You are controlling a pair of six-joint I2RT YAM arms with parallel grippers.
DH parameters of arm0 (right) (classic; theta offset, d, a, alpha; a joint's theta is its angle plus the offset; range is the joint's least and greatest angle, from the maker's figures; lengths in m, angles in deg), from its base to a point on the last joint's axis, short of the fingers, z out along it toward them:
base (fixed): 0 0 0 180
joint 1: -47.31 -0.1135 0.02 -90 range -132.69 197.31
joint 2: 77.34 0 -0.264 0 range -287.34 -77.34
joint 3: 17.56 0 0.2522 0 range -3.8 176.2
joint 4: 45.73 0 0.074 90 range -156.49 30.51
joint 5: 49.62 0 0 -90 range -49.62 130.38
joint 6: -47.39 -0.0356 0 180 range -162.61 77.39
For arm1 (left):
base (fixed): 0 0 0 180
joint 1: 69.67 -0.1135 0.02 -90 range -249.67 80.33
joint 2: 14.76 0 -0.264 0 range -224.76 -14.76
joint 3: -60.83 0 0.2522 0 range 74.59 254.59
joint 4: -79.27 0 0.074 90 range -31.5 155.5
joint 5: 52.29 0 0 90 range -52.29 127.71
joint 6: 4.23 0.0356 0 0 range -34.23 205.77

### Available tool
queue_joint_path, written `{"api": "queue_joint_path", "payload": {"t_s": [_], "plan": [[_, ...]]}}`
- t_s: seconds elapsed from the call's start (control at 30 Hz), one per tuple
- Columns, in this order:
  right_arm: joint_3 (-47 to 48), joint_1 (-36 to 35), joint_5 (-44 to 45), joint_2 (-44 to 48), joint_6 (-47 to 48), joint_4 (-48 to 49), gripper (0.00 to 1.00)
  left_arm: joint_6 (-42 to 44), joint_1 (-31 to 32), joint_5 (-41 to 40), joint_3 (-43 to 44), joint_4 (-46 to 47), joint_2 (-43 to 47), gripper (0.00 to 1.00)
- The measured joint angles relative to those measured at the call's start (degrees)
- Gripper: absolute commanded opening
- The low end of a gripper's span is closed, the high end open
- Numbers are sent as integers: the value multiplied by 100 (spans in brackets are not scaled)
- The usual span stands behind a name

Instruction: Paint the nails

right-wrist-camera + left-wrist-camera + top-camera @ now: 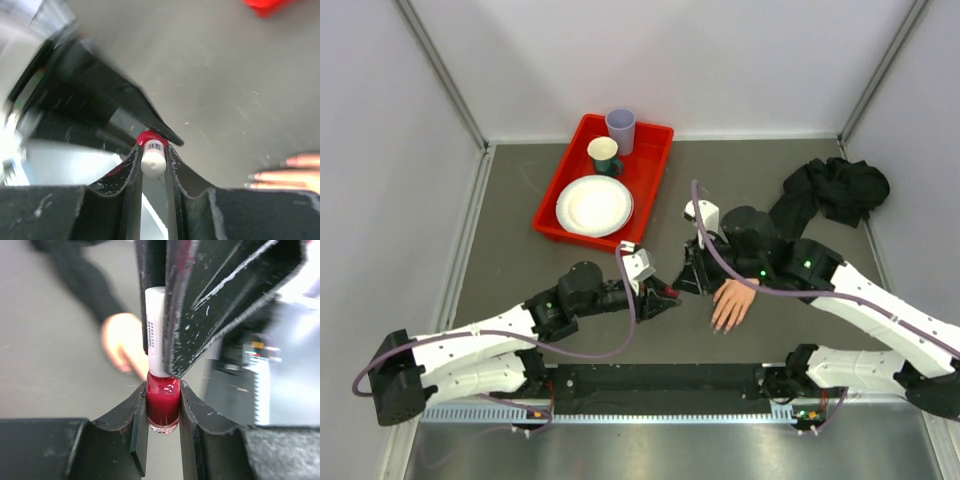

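My left gripper [665,295] [163,405] is shut on the glass body of a small red polish bottle [162,402]. My right gripper [688,280] [152,157] is shut on the bottle's white cap [152,160] [155,330], with the red bottle [147,137] showing behind it. The two grippers meet just left of the skin-coloured mannequin hand [732,303], which lies on the table with its fingers toward the near edge. Its pale pink nails [252,176] show at the right edge of the right wrist view. The hand is a blur in the left wrist view [122,340].
A red tray [655,165] at the back holds a white plate [594,205], a green mug [604,155] and a lilac cup [621,130]. A black cloth [830,190] lies at the back right. Grey walls close in the table on both sides.
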Motion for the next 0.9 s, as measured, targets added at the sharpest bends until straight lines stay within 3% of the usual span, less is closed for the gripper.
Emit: {"api": "queue_joint_path", "payload": {"t_s": [0.33, 0.57, 0.6, 0.63, 0.7, 0.73, 0.83, 0.9], "plan": [[-485, 4, -2594, 809, 1628, 566, 0, -1244, -31, 2562, 31, 446, 256, 0], [-487, 4, -3161, 898, 2063, 562, 0, -1510, -28, 3246, 310, 424, -20, 0], [-487, 4, -3128, 927, 2063, 566, 4, -1471, -28, 3235, 365, 350, -20, 0], [-483, 4, -3088, 951, 2061, 573, 22, -1419, -26, 3187, 433, 229, -20, 0], [-409, 4, -2809, 986, 1950, 529, 34, -1165, -15, 2852, 601, -94, -2, 0], [-343, 2, -2586, 984, 1829, 501, 50, -1126, -9, 2782, 625, -133, 4, 0], [-140, 4, -1587, 929, 1353, 348, 64, -678, 15, 1923, 702, -396, 142, 0], [55, 7, -824, 839, 931, 120, 65, -358, 37, 1209, 704, -568, 234, 0]]}}
